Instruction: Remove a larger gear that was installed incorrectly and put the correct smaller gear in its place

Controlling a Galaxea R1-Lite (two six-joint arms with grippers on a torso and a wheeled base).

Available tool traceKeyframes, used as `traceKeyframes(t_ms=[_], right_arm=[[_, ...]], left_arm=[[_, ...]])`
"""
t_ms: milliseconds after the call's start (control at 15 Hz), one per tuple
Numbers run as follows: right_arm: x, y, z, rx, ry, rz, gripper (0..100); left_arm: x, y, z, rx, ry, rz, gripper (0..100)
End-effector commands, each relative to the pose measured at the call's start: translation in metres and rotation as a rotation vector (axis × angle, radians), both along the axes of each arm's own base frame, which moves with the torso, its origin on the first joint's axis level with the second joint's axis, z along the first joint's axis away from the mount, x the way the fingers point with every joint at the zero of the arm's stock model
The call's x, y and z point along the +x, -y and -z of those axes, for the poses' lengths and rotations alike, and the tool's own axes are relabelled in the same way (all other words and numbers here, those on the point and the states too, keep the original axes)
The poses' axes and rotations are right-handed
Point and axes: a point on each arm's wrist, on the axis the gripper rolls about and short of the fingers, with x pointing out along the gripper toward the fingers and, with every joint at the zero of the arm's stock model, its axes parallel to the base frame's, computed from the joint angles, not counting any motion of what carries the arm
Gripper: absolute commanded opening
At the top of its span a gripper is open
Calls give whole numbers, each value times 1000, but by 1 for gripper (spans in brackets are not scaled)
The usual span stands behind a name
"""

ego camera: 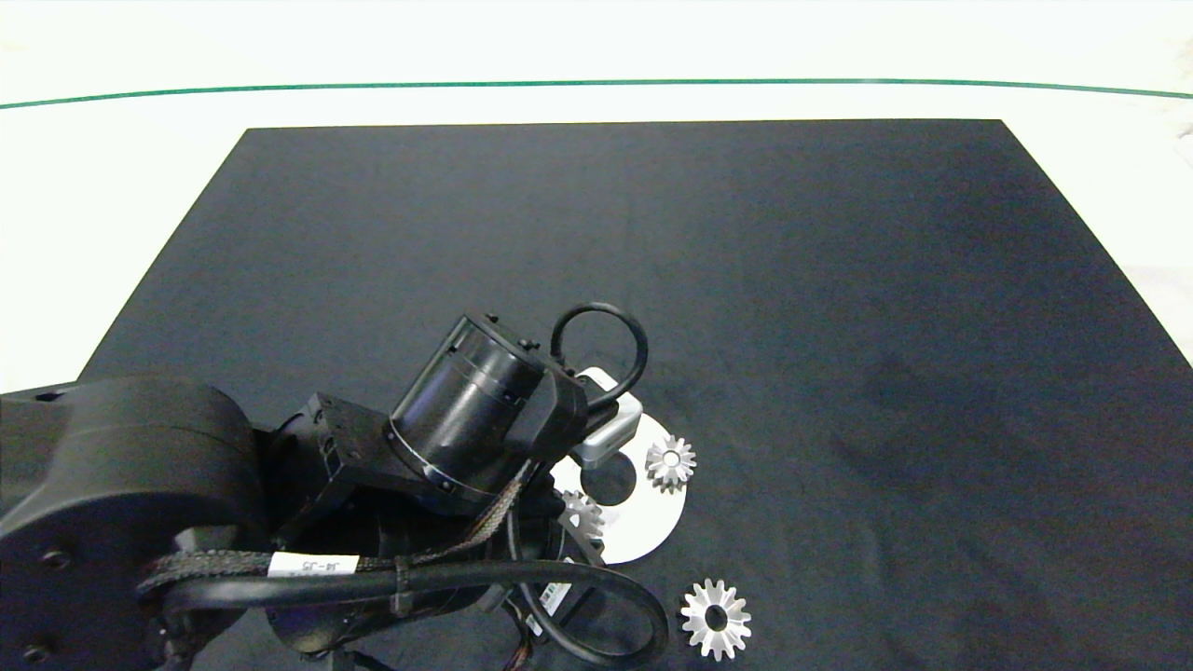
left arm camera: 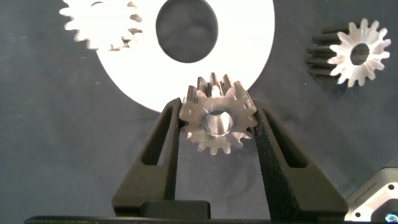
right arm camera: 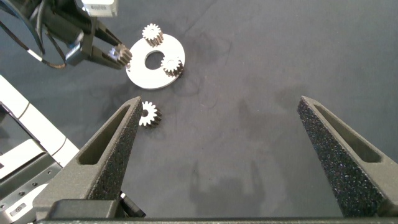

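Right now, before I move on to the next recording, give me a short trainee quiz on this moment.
1. True or false: the left pincer is shut on the smaller gear.
2. Where does the larger gear lie?
A. on the white disc
B. on the dark mat, beside the disc
C. stacked on another gear
3. Fill in: in the right wrist view, ___ gears sit on the white disc.

Key
1. True.
2. B.
3. Two: the far gear and the near gear. The right pincer hangs open and empty over the mat.
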Motion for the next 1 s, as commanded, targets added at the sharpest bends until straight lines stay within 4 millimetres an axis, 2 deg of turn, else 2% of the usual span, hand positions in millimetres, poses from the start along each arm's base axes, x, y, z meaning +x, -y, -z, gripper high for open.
traceKeyframes(t_ms=[67,933,1000], right_arm=[[0,0,0,-2,0,0,100],[-3,3,-1,0,17,-2,100],[-3,3,-1,0,17,-2,100]], left_arm=[[3,8,9,34,-12,0,7],[7,15,18,63,-19,-5,7],[7,15,18,63,-19,-5,100]])
